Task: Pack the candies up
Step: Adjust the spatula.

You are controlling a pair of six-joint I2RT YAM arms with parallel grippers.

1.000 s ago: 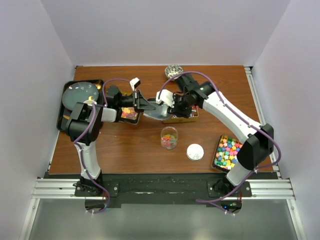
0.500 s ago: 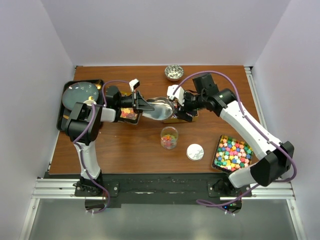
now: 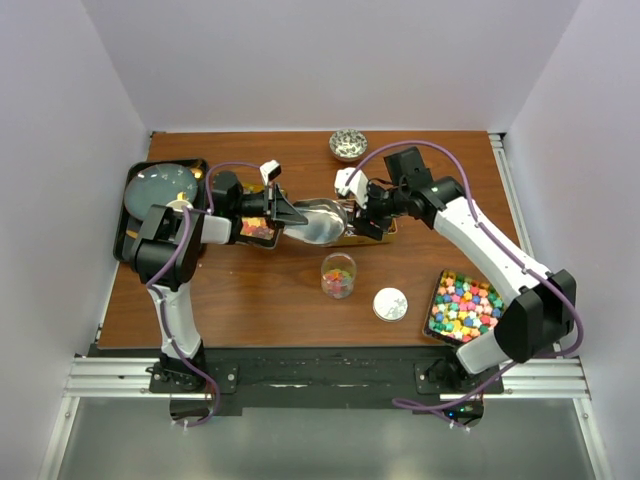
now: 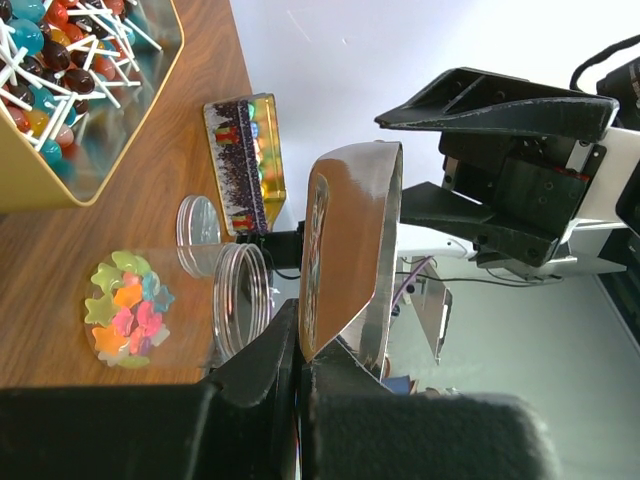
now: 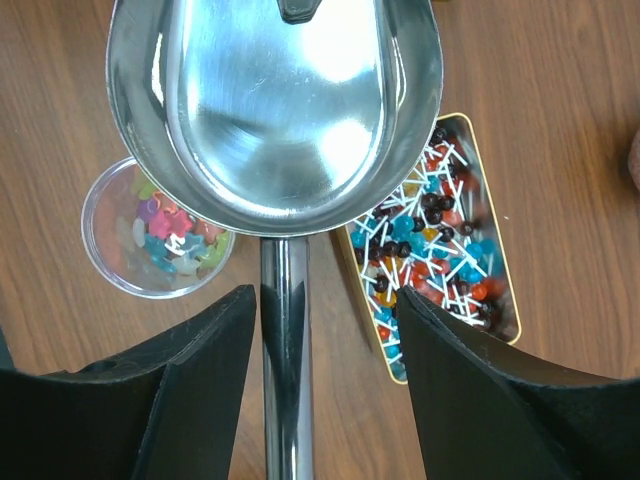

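Observation:
A steel scoop (image 3: 322, 222) hangs over the table's middle. My left gripper (image 3: 290, 213) is shut on its rim; in the left wrist view the jaws (image 4: 298, 345) pinch the thin edge of the scoop (image 4: 350, 240). My right gripper (image 5: 325, 300) is open and straddles the scoop's handle (image 5: 285, 350), which runs close to its left finger (image 5: 190, 400). The scoop bowl (image 5: 275, 110) is empty. Below it stands a clear jar (image 3: 338, 275) holding star-shaped candies (image 5: 165, 235). More candies fill a tray (image 3: 462, 305) at the right and a small tray (image 3: 256, 228) under my left wrist.
A gold tray of lollipops (image 5: 440, 240) lies under the scoop's handle. The jar's lid (image 3: 390, 304) rests right of the jar. A small bowl (image 3: 347, 143) stands at the back. A black tray with a plate (image 3: 160, 195) sits at far left.
My right gripper opened wider around the scoop's handle. The left gripper kept its hold on the rim; the scoop shifted slightly.

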